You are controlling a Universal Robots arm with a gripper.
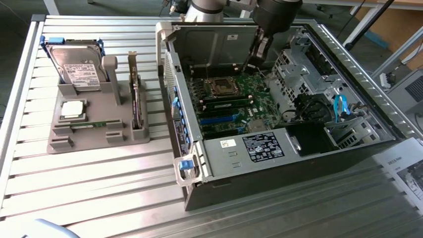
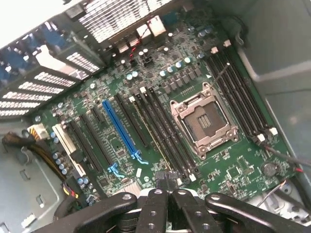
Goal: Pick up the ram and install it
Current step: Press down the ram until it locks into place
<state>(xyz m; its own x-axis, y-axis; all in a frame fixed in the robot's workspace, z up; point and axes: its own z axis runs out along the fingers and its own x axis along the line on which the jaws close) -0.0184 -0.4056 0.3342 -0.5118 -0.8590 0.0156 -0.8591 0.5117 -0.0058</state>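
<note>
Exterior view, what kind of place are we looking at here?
Probably a computer-assembly test bench in a lab or workshop: an opened desktop case with its motherboard exposed lies on a slatted metal table, beside a gray parts holder.

- the worktop (image 1: pixel 99 188) is made of pale metal slats that run side by side, with narrow grooves between them.
- a grey holder tray (image 1: pixel 92 141) lies flat on the worktop, at the exterior view's left.
- an open computer case (image 1: pixel 290 163) lies on its side on the worktop, just beside the tray, toward the exterior view's right.
- a sheet of printed paper (image 1: pixel 404 168) lies at the exterior view's right edge, next to the case.
</note>
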